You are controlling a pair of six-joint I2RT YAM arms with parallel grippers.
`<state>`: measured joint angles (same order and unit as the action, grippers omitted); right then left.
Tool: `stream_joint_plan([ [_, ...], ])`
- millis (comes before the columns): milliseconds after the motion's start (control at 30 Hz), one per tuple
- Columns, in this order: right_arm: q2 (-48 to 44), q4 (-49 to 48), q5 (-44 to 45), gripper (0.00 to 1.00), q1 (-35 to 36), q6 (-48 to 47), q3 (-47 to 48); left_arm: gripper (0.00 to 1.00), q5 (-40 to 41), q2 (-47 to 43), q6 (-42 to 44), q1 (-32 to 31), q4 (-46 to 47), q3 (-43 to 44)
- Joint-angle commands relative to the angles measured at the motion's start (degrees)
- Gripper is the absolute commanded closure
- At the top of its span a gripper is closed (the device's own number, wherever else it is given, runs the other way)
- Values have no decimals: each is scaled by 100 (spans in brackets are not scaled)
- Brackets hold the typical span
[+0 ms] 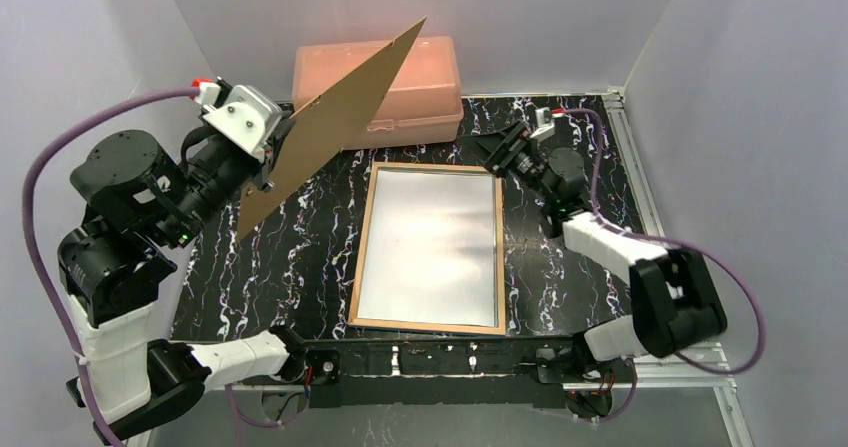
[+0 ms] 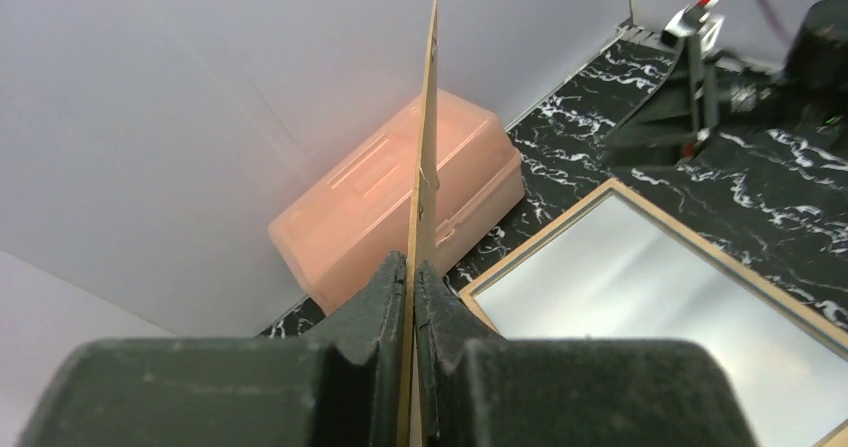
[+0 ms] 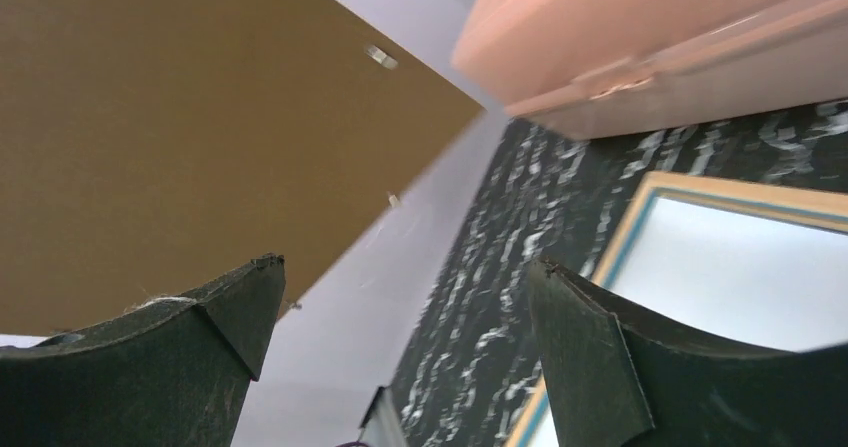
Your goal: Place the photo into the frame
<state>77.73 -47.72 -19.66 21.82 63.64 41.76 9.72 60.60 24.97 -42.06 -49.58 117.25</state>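
Black white-veined table mat (image 1: 290, 257) spans the cell floor, pale walls on three sides. The frame (image 1: 362, 247) lies flat at the mat's centre, long side running away from the arm bases, light wood edge up; the right wrist view shows a thin blue strip just inside that wood rim (image 3: 750, 197). A pale grey-white surface fills its opening, either glass or the white back of the photo; cannot tell which, and no balloon print shows in any view. Brown backing board (image 1: 330, 127) is up off the mat, left of the frame and apart from it, standing on edge and tilted, its top corner crossing in front of the peach plastic box (image 1: 400, 77). The box sits against the back wall, beyond the frame's far left corner, lid down. Left gripper (image 1: 268, 157) is clamped on the board's lower left edge; the left wrist view shows both fingers pressed flat against the thin board (image 2: 428, 117) with the gripper (image 2: 411, 267) closed tight on it, box (image 2: 380, 197) and frame corner (image 2: 540, 235) behind. Right gripper (image 1: 497, 147) hangs well above the mat just beyond the frame's far right corner, pointing toward the box, jaws spread wide with nothing between them. Its own camera (image 3: 405, 267) looks between the parted fingers at board (image 3: 180, 117), box (image 3: 650, 37) and frame. Small metal tab (image 3: 378, 55) sits on the board's face near its edge.
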Motion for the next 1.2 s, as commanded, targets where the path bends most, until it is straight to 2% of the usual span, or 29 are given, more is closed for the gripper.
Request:
stream_joint_plan([
  [0,671,-1839,-200,1,582,685,560,100,-530,157,-457,17,431,597],
  [167,1172,-2198,-3,1,1265,640,751,100,-565,34,-361,14,441,225],
  [267,1127,-2134,-238,1,1354,146,813,100,-698,-144,-240,15,305,-26],
  [300,1022,-2011,-470,1,1317,-279,870,100,-756,-166,-212,16,195,-25],
  [467,75,449,-1239,1,856,-3277,1276,100,-1285,-348,-33,16,-347,-29],
  [600,-387,980,-2118,1,473,-4060,1635,100,-1556,-460,102,17,-583,-87],
  [767,-652,3719,-2534,1,473,-6103,3017,100,-1809,-461,289,14,-941,-145],
  [867,-685,4522,-2632,1,481,-6744,3736,100,-1927,-465,397,14,-1085,-261],
  [967,-569,4938,-2993,2,552,-6987,4467,100,-2000,-500,482,17,-1118,-349],
  [1167,0,6226,-3165,4,1433,-7889,5666,100,-2097,-397,509,14,-1181,-258],
])
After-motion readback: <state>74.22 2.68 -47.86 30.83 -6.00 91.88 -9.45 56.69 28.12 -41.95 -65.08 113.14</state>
